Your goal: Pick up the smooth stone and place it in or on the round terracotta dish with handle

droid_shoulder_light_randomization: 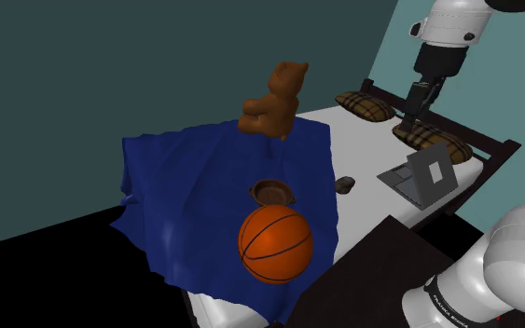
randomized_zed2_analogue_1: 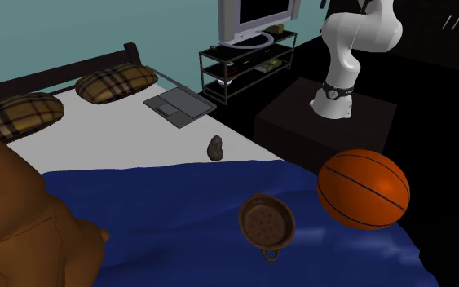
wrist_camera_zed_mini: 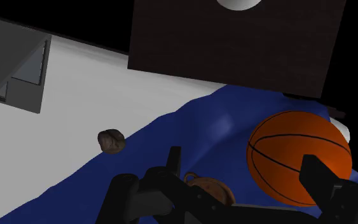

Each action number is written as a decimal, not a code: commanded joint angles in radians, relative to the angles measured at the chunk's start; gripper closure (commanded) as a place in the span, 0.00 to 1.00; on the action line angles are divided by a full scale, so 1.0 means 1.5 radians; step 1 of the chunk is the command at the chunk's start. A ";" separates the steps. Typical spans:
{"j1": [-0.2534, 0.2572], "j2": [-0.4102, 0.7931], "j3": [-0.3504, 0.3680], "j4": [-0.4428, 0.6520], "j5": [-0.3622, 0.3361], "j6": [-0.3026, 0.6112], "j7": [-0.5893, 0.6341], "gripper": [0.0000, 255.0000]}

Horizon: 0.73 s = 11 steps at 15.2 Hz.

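The small grey-brown rounded stone [droid_shoulder_light_randomization: 344,184] is seen lying on the bare white sheet of the bed [droid_shoulder_light_randomization: 367,149], just off the edge of the rumpled dark-blue blanket [droid_shoulder_light_randomization: 204,186]. In the shoulder view it is placed at about 3 o'clock from the round brown terracotta dish with a loop handle [droid_shoulder_light_randomization: 272,192], near it but apart. The black two-finger tool [droid_shoulder_light_randomization: 409,119] hangs high above the bed, its fingers spread with nothing between them.

A slip is judged the main risk. The stone is small and rounded, and on a soft mattress it may be pressed down or squeezed out sideways if the fingers are closed off-centre. The large orange basketball [droid_shoulder_light_randomization: 274,244], at 6 o'clock from the dish and near it, could be nudged and set rolling during the placing. The dish, resting on creased cloth, might be tipped by a hard release.

Nothing is seen inside the dish: its speckled bottom is bare in the second exterior view.
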 commanded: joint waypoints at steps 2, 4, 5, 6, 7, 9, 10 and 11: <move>-0.002 -0.001 -0.010 -0.018 -0.006 0.021 -0.012 0.00; -0.007 0.002 -0.031 -0.053 -0.019 0.063 -0.034 0.00; -0.010 0.004 -0.042 -0.069 -0.025 0.085 -0.046 0.00; -0.013 0.008 -0.053 -0.083 -0.031 0.107 -0.057 0.00; -0.015 0.013 -0.064 -0.098 -0.037 0.129 -0.068 0.00; -0.021 0.027 -0.087 -0.123 -0.048 0.174 -0.091 0.00; -0.023 0.036 -0.098 -0.134 -0.054 0.197 -0.102 0.00; -0.026 0.046 -0.110 -0.144 -0.059 0.220 -0.114 0.00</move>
